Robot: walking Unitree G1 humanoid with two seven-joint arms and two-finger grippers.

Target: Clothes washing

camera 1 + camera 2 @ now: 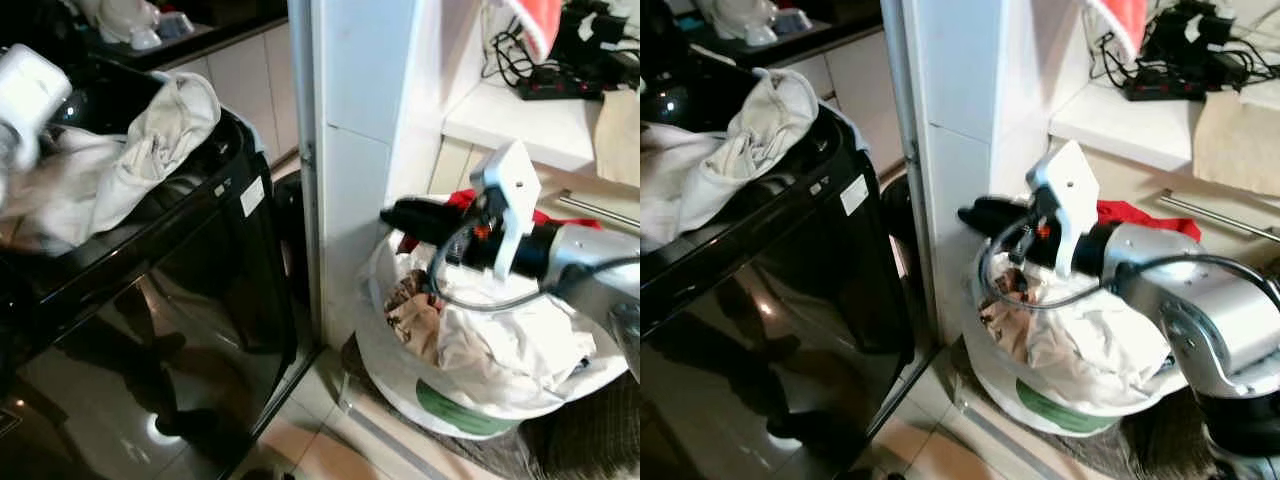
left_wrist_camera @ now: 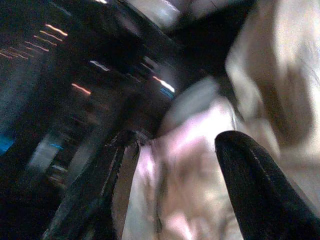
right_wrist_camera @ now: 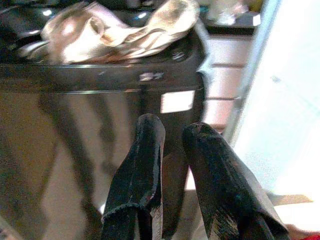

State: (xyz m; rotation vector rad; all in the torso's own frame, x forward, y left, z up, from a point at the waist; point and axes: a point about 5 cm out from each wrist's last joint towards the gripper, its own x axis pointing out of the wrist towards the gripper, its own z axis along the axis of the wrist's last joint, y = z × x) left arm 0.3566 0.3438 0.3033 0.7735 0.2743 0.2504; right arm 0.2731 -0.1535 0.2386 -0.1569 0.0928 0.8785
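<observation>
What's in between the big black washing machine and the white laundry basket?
A white wall pillar stands between the black washing machine and the white laundry basket, seen in both eye views.
</observation>
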